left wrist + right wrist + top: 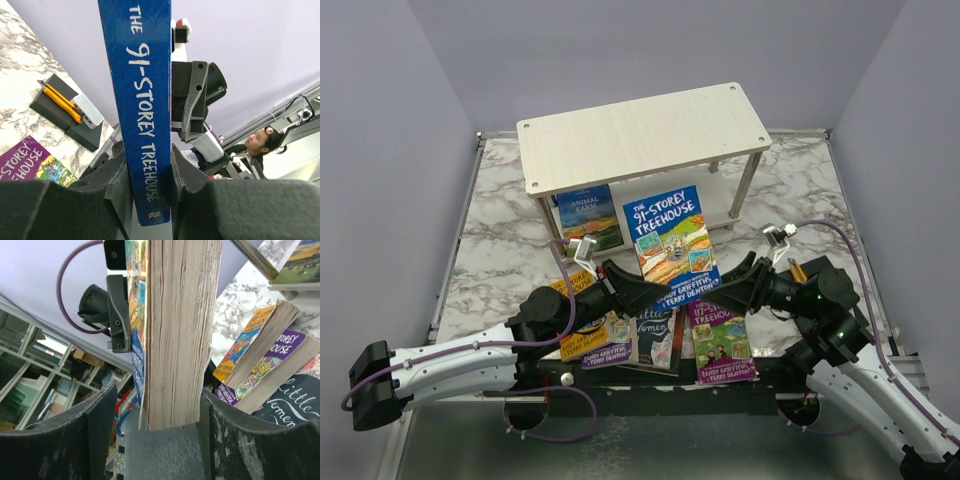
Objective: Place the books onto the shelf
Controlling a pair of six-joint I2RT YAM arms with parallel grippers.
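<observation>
A blue "91-Storey Treehouse" book [670, 235] hangs tilted in the air in front of the pale wood shelf [640, 135]. My left gripper [642, 290] is shut on its spine [142, 100], pads pressed against both covers [149, 157]. My right gripper [728, 285] straddles the page edge [182, 330]. Its jaws [157, 395] are open: one finger rests against the pages and the other stands clear of the cover. More books lie on the table below: an orange one [582, 320], the dark "Little Women" [655, 338] and a purple Treehouse one [720, 345].
An "Animal Farm" book [588, 215] leans on the shelf's lower tier. A black block with yellow cutters [67, 107] sits on the marble near the right arm. The shelf's round legs [745, 185] stand to the left and right of the held book.
</observation>
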